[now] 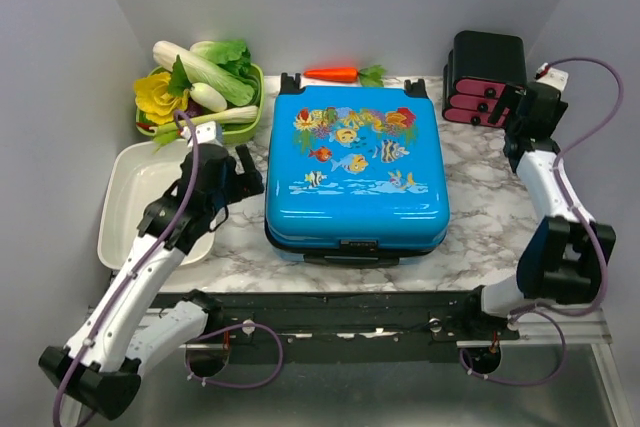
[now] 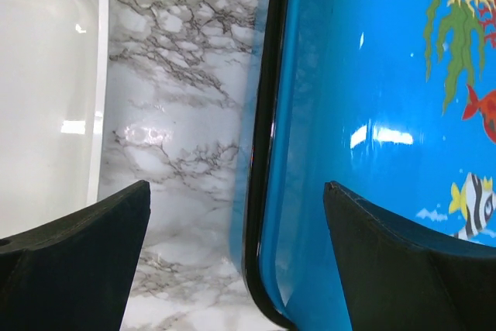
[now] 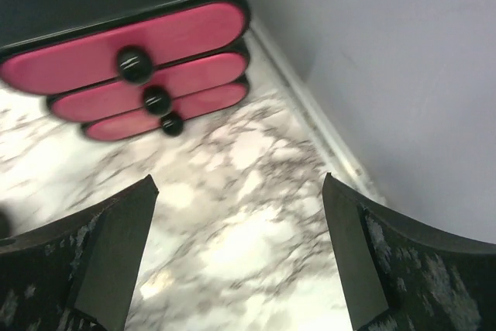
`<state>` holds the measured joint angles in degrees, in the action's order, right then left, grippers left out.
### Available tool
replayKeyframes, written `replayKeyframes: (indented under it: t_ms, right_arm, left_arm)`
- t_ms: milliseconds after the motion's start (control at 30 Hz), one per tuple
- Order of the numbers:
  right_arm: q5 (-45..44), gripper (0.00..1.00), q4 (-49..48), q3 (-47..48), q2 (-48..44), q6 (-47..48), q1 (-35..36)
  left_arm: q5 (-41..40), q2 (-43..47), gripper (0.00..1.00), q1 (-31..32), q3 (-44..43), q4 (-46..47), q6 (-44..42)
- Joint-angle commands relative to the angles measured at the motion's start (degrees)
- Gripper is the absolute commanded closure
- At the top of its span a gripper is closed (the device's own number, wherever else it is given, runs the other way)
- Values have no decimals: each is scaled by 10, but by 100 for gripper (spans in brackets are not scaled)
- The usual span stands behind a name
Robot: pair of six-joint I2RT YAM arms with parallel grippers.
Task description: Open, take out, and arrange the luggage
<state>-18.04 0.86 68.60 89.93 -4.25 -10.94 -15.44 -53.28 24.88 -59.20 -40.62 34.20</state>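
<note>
- Nearest, the two arm bases sit on a black rail (image 1: pixel 330 312) at the front edge of the marble table (image 1: pixel 480 212).
- Just beyond the rail lies the suitcase (image 1: pixel 355 172) — bright blue and hard-shelled, flat on the table at mid-width. Its lid is shut and printed with fish and flowers. Its dark handle (image 1: pixel 352 258) faces the rail, and its black wheels (image 1: pixel 290 82) point toward the back wall.
- Beside the case, the left gripper (image 1: pixel 243 173) hovers at its left edge with the jaws spread wide and nothing between them. In the wrist view one finger (image 2: pixel 85 246) hangs over the bare marble strip and the other over the blue lid, so they straddle the black trim. Whether either finger touches the shell cannot be told.
- Further left, a white tray (image 1: pixel 125 202) rests just across that marble strip, and the left arm crosses its near corner.
- On the right side, the right gripper (image 1: pixel 512 107) is up near the far corner, jaws wide apart and empty — only marble shows below them.
- Just beyond its fingers stands a black box (image 1: pixel 487 57) with three pink drawers (image 3: pixel 132 44), each with a dark round knob, close to the right wall.
- At the back, a toy carrot (image 1: pixel 332 74) lies just behind the suitcase, between the wheels.
- Far left, a green bowl (image 1: pixel 256 97) heaped with toy vegetables sits behind the tray, near the suitcase's back left corner.
</note>
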Motion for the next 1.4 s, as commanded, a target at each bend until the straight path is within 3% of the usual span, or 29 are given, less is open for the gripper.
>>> replayKeyframes:
  t_ms: [0, 133, 267, 433, 533, 833, 1000, 1233, 1367]
  right_arm:
    - [87, 4, 33, -68, -115, -74, 35]
    - [177, 4, 65, -59, -150, -32, 70]
    - [273, 4, 84, 9, -115, -48, 121]
    - [222, 5, 165, 150, -15, -46, 185]
    - [238, 5, 184, 238, 57, -67, 204]
    - [280, 5, 297, 498, 271, -61, 241]
    - [257, 5, 325, 494, 291, -44, 242]
    - [253, 4, 420, 511, 314, 20, 242]
    - [256, 5, 414, 463, 288, 19, 242]
  left_arm:
    - [47, 85, 1, 1, 73, -31, 60]
    - [146, 193, 1, 1, 155, -12, 77]
    - [185, 281, 1, 1, 230, -28, 150]
    - [233, 392, 1, 2, 340, -19, 238]
    - [277, 397, 1, 2, 390, 43, 270]
    - [309, 153, 1, 10, 396, 271, 212]
    - [231, 30, 1, 7, 329, 341, 216]
    - [205, -110, 1, -6, 231, 359, 181]
    - [208, -162, 1, -40, 187, 352, 170]
